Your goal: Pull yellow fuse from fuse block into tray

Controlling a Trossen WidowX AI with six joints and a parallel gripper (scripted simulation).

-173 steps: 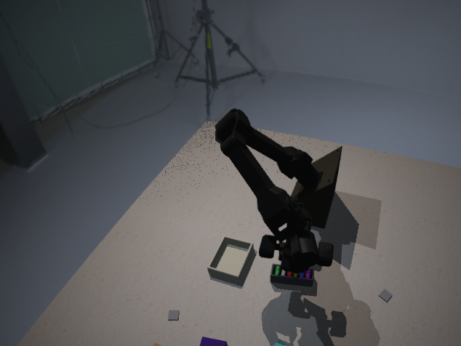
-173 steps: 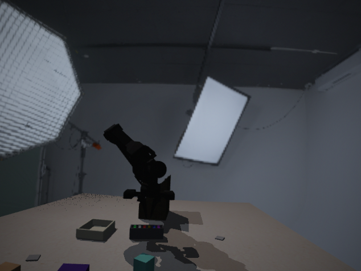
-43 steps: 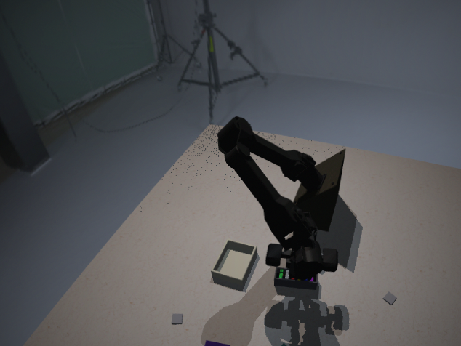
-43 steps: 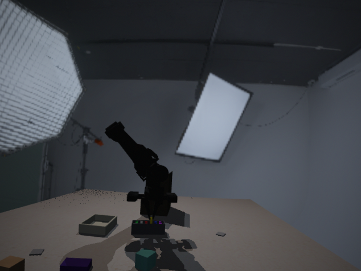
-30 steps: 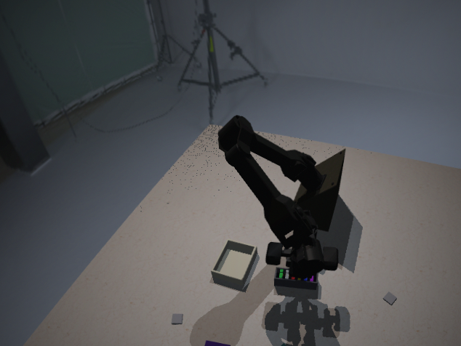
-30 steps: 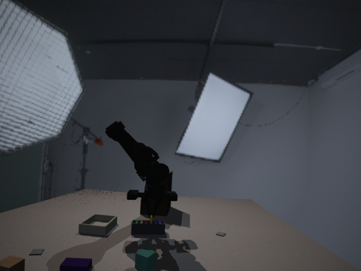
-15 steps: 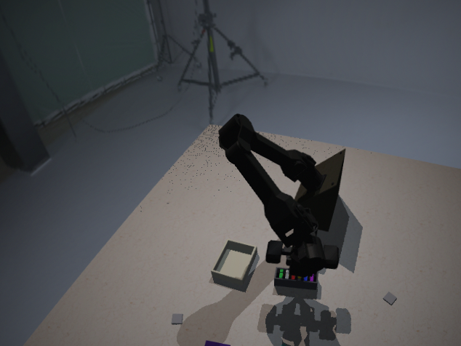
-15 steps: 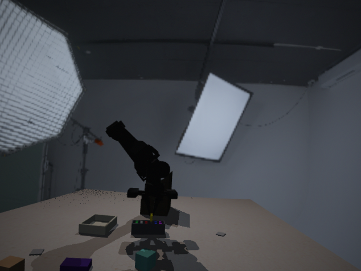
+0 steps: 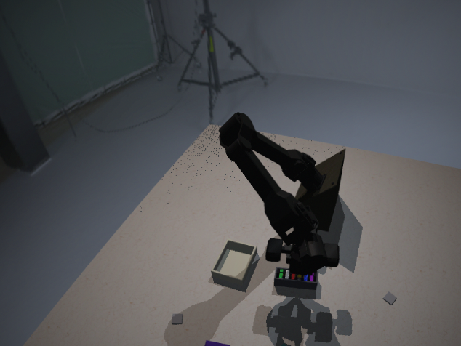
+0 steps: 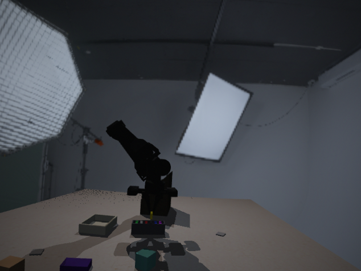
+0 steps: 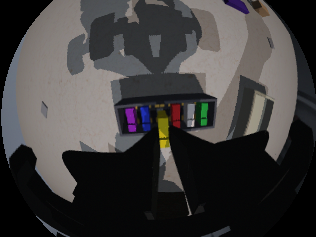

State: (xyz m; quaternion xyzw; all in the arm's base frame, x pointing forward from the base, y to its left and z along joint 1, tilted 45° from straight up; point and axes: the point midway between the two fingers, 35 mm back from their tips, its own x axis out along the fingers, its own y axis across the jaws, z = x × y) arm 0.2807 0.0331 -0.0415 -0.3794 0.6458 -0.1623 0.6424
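Observation:
The yellow fuse (image 10: 151, 215) (image 11: 163, 126) is upright between the fingertips of my gripper (image 10: 151, 212) (image 11: 163, 131), which is shut on it. Its lower end shows just above the top of the black fuse block (image 9: 296, 283) (image 10: 147, 229) (image 11: 150, 101), over an empty slot between red and blue. In the block stand the green (image 11: 203, 114), white (image 11: 190, 115), red (image 11: 175, 115), blue (image 11: 145, 118) and purple (image 11: 130, 119) fuses. The beige tray (image 9: 227, 279) (image 10: 93, 230) lies left of the block in the top and exterior views. The fingertips are hidden in the top view.
A teal cube (image 10: 145, 260), a dark purple block (image 10: 76, 264) and an orange block (image 10: 11, 263) are in the foreground of the exterior view. One grey tile (image 9: 177, 318) (image 10: 37, 251) lies left of the block, another grey tile (image 9: 390, 298) (image 10: 220, 233) right of it.

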